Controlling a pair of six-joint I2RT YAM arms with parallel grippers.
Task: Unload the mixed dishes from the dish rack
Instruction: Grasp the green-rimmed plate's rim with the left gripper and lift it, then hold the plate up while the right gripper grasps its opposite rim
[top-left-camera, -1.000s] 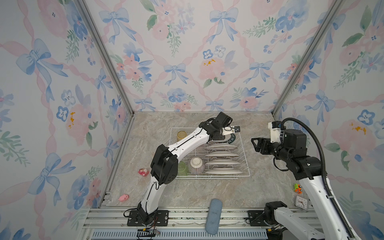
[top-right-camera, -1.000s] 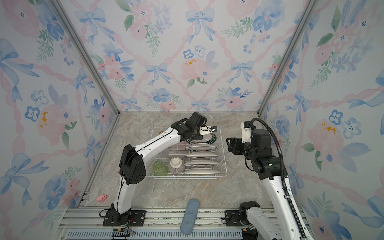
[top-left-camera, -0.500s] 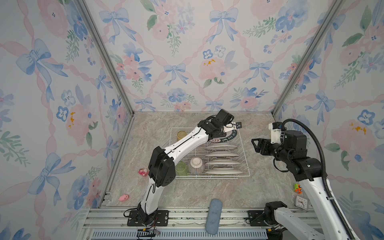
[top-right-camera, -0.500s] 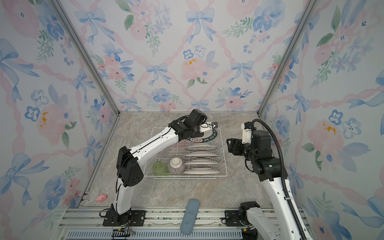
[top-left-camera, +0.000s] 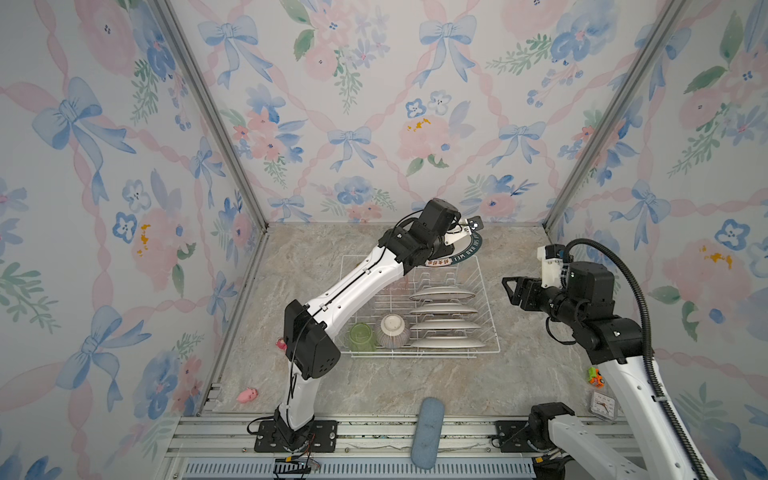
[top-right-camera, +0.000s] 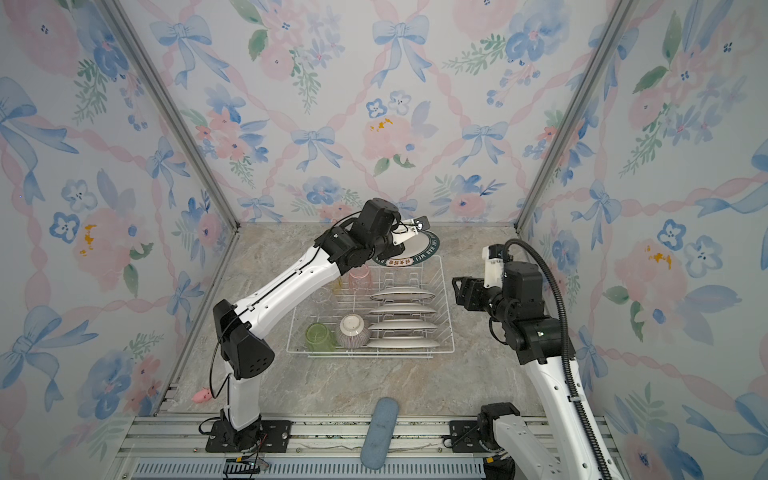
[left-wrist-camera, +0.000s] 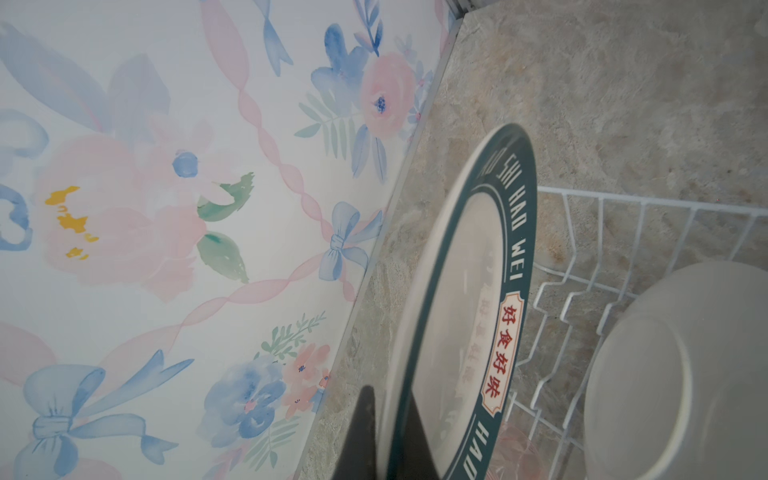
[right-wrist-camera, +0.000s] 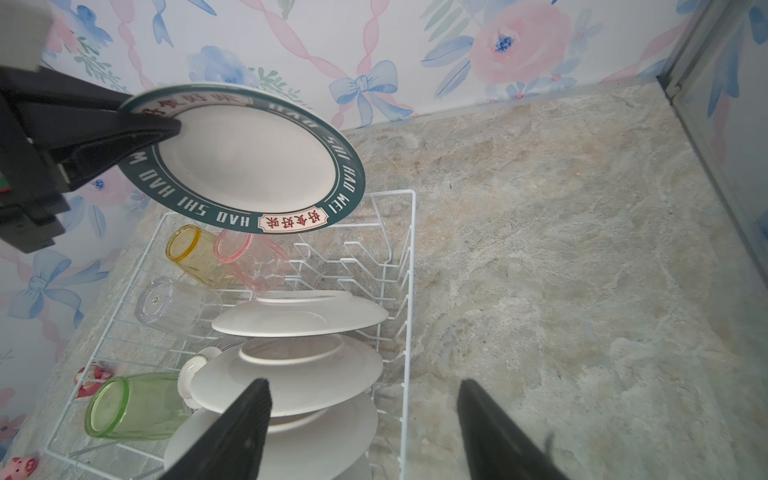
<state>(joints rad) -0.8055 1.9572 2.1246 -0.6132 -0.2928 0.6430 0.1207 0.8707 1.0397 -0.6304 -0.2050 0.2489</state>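
Top views, both: left gripper (top-left-camera: 445, 248) (top-right-camera: 395, 249) is closed on the left-side rim of the held plate (top-left-camera: 467, 251) (top-right-camera: 420, 254). That plate is tilted and hangs above the far edge of the dish rack (top-left-camera: 415, 353) (top-right-camera: 374, 351), clear of the wire. Four racked plates (top-left-camera: 442, 294) (top-right-camera: 402, 295) stand in the slots along the rack's right half. The green tumbler (top-left-camera: 361, 336) (top-right-camera: 320, 337) and ribbed bowl (top-left-camera: 392, 330) (top-right-camera: 352, 330) sit at the rack's near left. The right gripper (top-left-camera: 510, 291) (top-right-camera: 459, 293) is outside the rack's right wall with its jaws spread and nothing between them.

Left wrist: the held plate's (left-wrist-camera: 478, 291) dark lettered rim runs between the two jaws of the left gripper (left-wrist-camera: 390, 399), one on each face. The dish rack's (left-wrist-camera: 602, 249) wire lies beyond, with one racked plate (left-wrist-camera: 665, 374) showing its white back.

Right wrist: the right gripper (right-wrist-camera: 363, 382) is open and empty above the right wall of the dish rack (right-wrist-camera: 411, 249), apart from the racked plates (right-wrist-camera: 299, 316). The left gripper (right-wrist-camera: 145, 124) pinches the held plate (right-wrist-camera: 249, 162) over the rack's far end. The yellow tumbler (right-wrist-camera: 191, 249), pink tumbler (right-wrist-camera: 245, 257), clear tumbler (right-wrist-camera: 166, 303) and green tumbler (right-wrist-camera: 129, 407) are in the rack's left half.
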